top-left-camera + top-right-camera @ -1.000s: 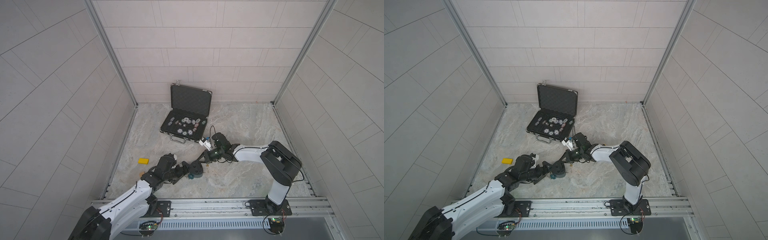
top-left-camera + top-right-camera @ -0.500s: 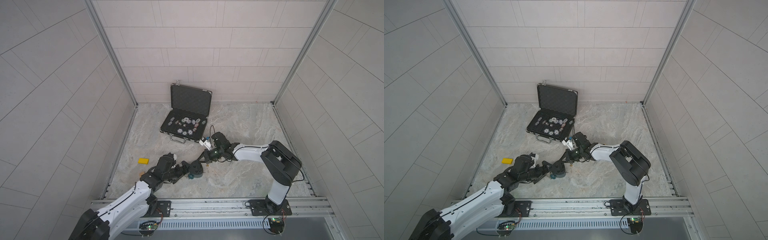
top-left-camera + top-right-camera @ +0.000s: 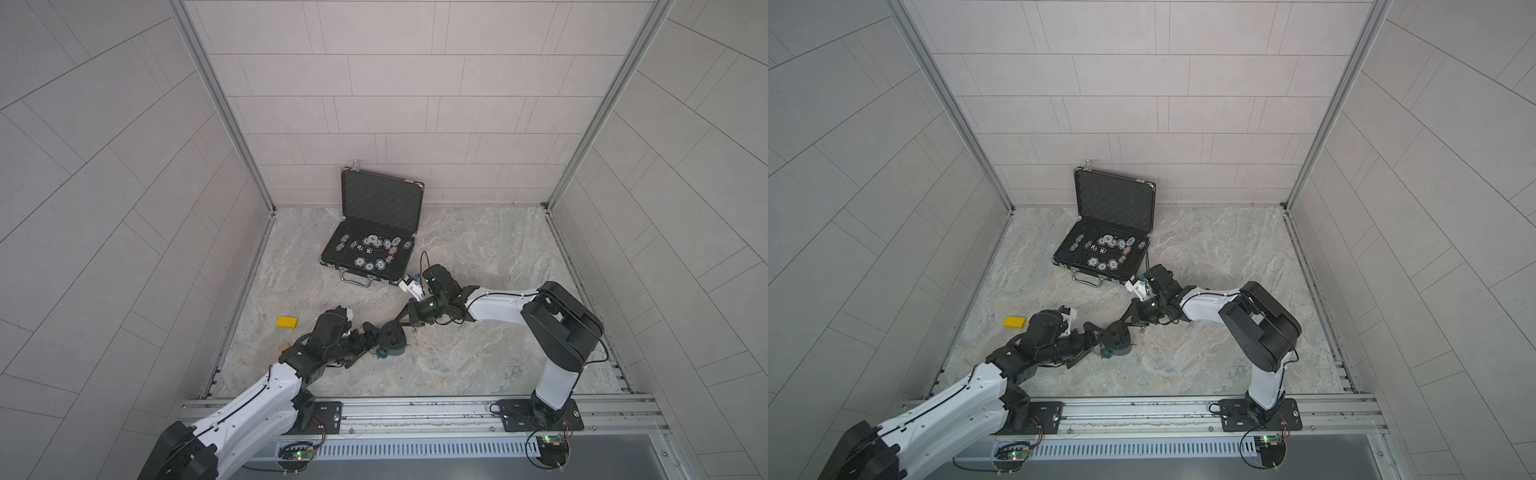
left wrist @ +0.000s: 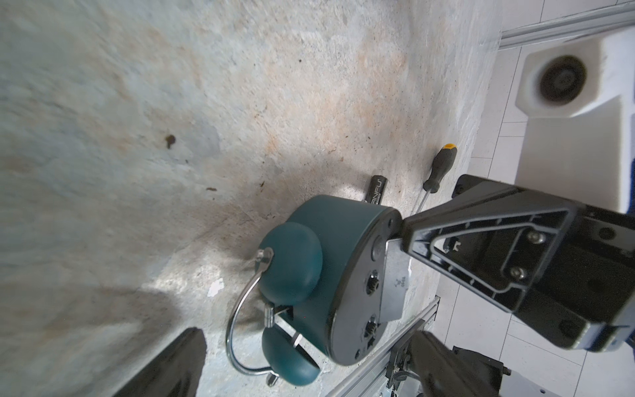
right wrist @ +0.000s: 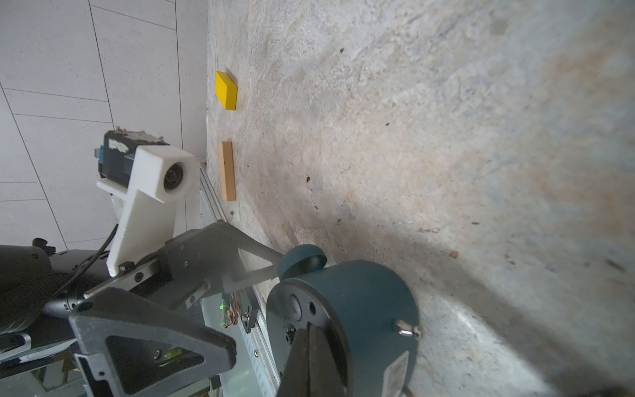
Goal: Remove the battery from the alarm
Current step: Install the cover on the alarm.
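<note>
Nearest the base rail, the left gripper (image 3: 372,336) stands wide open around the bell end of the alarm (image 4: 336,237). The alarm lies dial down on the floor with its dark back up, in the same place as 1 second ago. The right gripper (image 4: 402,234) is fully closed and holds nothing, its tip against that back as before. Just right of the alarm, the battery (image 4: 376,193) lies on the floor beside a screwdriver (image 4: 439,168), and farther back stands the open case (image 3: 382,199).

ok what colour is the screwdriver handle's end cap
Yellow-orange; the screwdriver shows best in the left wrist view.
</note>
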